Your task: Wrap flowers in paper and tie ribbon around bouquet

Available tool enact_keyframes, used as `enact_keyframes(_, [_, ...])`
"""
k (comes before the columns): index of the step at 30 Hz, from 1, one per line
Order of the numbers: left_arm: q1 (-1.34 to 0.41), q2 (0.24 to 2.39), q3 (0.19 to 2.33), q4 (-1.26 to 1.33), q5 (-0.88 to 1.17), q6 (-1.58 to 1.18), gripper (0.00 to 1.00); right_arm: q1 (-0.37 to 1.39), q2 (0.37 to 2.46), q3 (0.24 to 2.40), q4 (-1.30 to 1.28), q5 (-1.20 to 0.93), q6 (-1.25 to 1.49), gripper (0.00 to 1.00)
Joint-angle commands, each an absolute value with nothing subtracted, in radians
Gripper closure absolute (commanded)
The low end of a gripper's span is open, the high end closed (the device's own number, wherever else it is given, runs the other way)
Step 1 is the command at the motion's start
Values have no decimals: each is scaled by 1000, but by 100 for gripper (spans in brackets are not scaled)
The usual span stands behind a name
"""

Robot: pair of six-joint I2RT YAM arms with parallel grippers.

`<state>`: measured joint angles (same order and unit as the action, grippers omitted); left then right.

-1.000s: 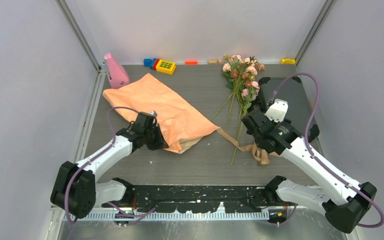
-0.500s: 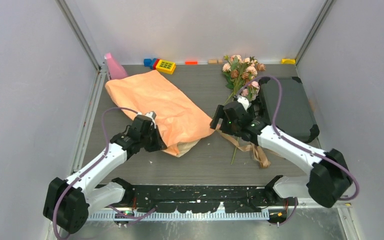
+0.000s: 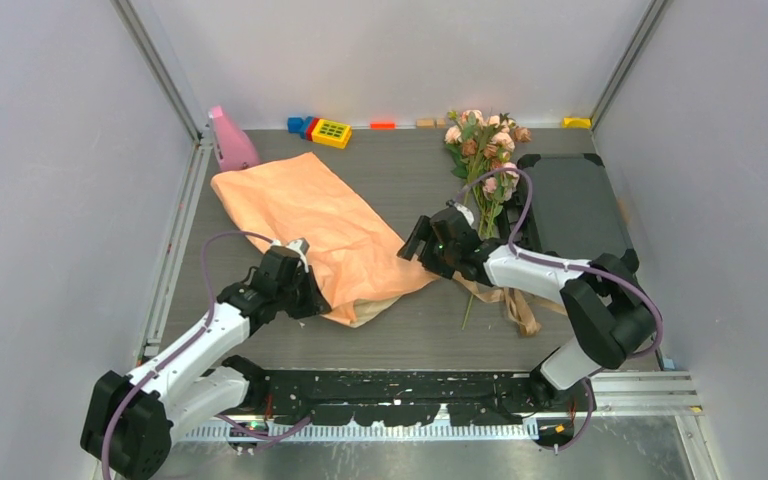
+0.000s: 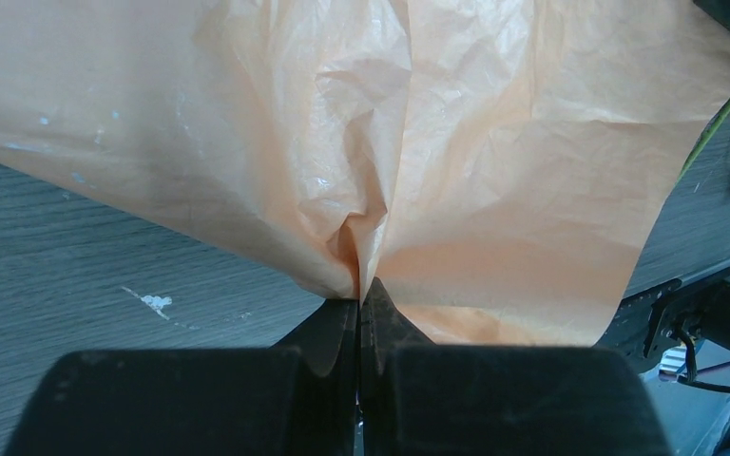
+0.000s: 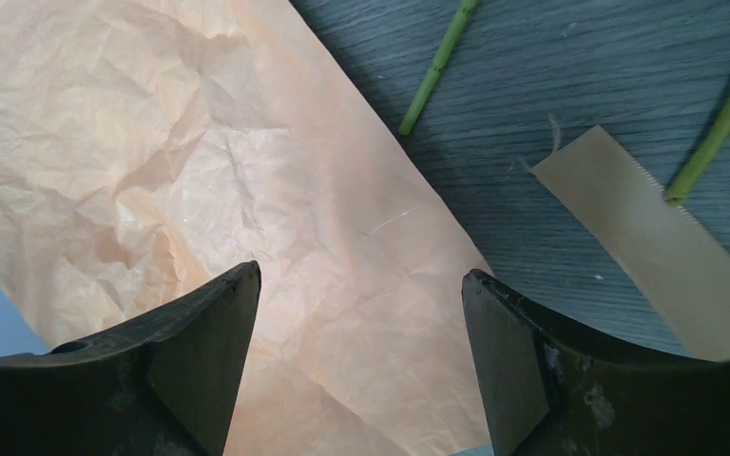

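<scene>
Firmly, left fingers (image 4: 328, 328) pinch an edge of the paper (image 4: 494, 180) while right fingers (image 5: 200, 332) hang spread over its right corner.

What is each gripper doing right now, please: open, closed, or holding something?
Left gripper: closed, pinching a fold of the paper.
Right gripper: open above the paper, holding nothing.

Lab robot cell: grey panel walls (image 3: 50, 200), aluminium framing (image 3: 157, 70).
</scene>
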<state>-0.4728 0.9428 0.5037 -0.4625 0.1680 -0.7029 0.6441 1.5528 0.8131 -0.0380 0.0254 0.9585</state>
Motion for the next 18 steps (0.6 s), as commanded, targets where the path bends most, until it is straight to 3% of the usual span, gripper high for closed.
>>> enact_keyframes(1, [-472,918,486,-426,164,-707,100,640,1473,796,-112,158,914,16])
enact_keyframes(8, [-472,920,476,-417,154,-710,100,637,1390,721,-187,180,918,14])
enact_keyframes(14, [-472,933,461,-384,168,-709,100,637,1426,662,-41,-2,970,15])
enact_keyframes(16, [-472,938,459,-377,173,-711,100,637,1457,651,28,-52,1000,20])
enact_keyframes(18, [-472,942,455,-367,173,-713,100,637,1479,641,103,-95,1015,38])
